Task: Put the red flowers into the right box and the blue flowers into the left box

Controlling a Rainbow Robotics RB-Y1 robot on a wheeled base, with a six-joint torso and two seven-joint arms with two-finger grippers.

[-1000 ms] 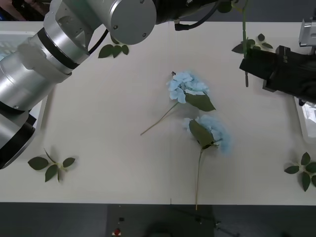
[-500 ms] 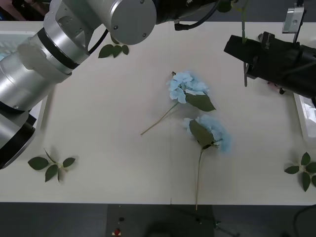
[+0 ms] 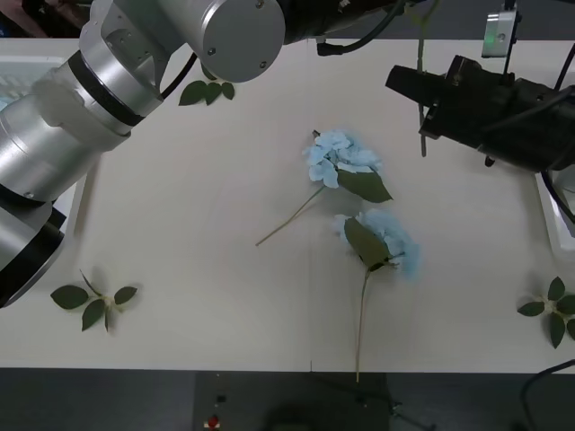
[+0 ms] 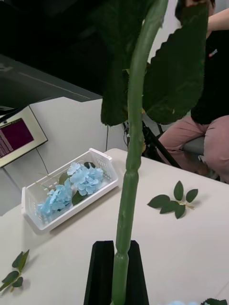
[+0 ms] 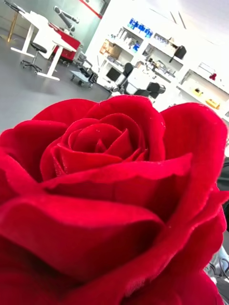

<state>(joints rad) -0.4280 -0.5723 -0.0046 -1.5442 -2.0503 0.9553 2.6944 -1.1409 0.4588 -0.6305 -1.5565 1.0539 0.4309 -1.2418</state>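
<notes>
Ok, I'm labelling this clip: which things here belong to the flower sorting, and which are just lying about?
Job: blue flowers, red rose, green stem in the right gripper, left box, right box.
Lying about: leaf sprigs.

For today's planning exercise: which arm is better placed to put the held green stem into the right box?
Right, probably: the right gripper is shut on the green stem, and the right box lies beside that arm.
</notes>
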